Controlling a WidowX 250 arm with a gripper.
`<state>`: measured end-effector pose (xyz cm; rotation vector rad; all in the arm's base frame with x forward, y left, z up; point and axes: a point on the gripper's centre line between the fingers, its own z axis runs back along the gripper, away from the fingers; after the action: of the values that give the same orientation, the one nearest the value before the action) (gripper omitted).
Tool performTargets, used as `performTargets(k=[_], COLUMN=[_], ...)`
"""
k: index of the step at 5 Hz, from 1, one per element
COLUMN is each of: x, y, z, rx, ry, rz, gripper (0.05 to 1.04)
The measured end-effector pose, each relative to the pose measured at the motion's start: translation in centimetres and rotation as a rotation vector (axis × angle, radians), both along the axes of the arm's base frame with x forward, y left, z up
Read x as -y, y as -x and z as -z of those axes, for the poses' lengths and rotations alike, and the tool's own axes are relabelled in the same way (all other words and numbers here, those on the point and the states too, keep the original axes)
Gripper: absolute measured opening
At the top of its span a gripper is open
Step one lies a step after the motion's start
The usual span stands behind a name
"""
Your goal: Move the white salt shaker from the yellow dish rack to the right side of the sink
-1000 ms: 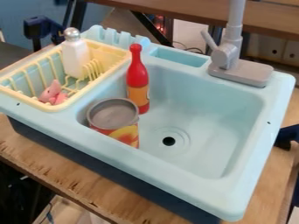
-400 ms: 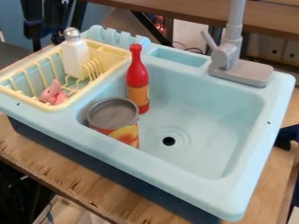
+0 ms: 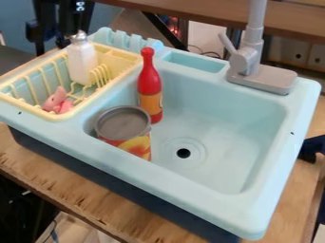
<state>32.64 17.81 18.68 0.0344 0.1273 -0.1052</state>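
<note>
Shaker (image 3: 82, 61) upright in the yellow rack (image 3: 77, 114), far part, left of the basin (image 3: 219, 156). Gripper (image 3: 67, 27) at far left, by the shaker's top; can't tell whether it's apart, together or clamped, or if it touches. Pink toy (image 3: 58, 100) nearer in rack. Red bottle (image 3: 149, 85) upright, basin left. Can (image 3: 124, 130) just nearer, closed end up. Grey faucet (image 3: 254, 61) far right. Sink (image 3: 190, 187) on wood table (image 3: 76, 192).

Slanting downward view over the whole sink (image 3: 209, 187), fairly near.
</note>
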Motion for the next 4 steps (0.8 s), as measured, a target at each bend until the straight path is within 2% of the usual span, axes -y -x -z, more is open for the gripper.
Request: performTargets(k=[1,2,4], x=[1.4,1.9,1.1], y=[-0.8,-0.7,-1.2], z=[0.1,0.1,1.7], rx=[0.006,0.004,-0.045], ry=[0.007,0.041,0.045], rz=[0.05,0.057,0.017], gripper=[1.001,1.0,1.001])
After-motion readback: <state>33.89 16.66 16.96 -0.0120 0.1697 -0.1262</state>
